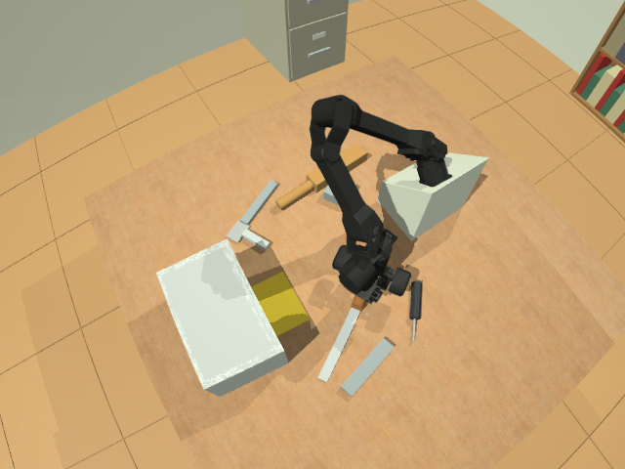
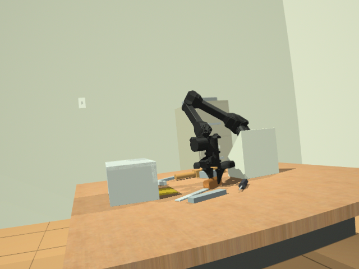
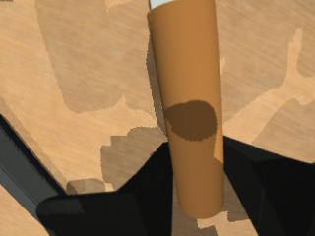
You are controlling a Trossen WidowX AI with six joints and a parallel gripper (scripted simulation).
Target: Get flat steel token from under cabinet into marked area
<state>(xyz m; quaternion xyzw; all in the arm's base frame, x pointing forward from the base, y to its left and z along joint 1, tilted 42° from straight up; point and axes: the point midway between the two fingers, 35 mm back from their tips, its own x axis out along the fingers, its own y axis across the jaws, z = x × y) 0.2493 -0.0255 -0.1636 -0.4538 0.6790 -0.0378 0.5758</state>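
Note:
My gripper [image 1: 363, 298] [image 2: 215, 180] [image 3: 192, 144] is shut on the orange-brown handle [image 3: 189, 59] of a long flat tool. The tool's pale straight blade [image 1: 340, 343] [image 2: 191, 195] points away from the hand, low over the table, between the marked area and a grey bar. I cannot tell whether the blade touches the table. The white cabinet [image 1: 222, 318] [image 2: 133, 182] stands at the left. The yellow marked area [image 1: 285, 305] [image 2: 168, 191] lies in front of it, partly in shadow. The token is not visible, and the vent slots do not show in these views.
The grey bar [image 1: 368, 366] [image 2: 207, 196] lies beside the blade. A black-handled screwdriver [image 1: 415, 300] [image 2: 243, 184] lies right of the hand. A grey angled tool [image 1: 260, 201] lies near the cabinet's back corner. A wooden tool [image 1: 295, 193] [image 2: 185, 175] and a blue-grey block [image 1: 330, 195] lie behind the arm.

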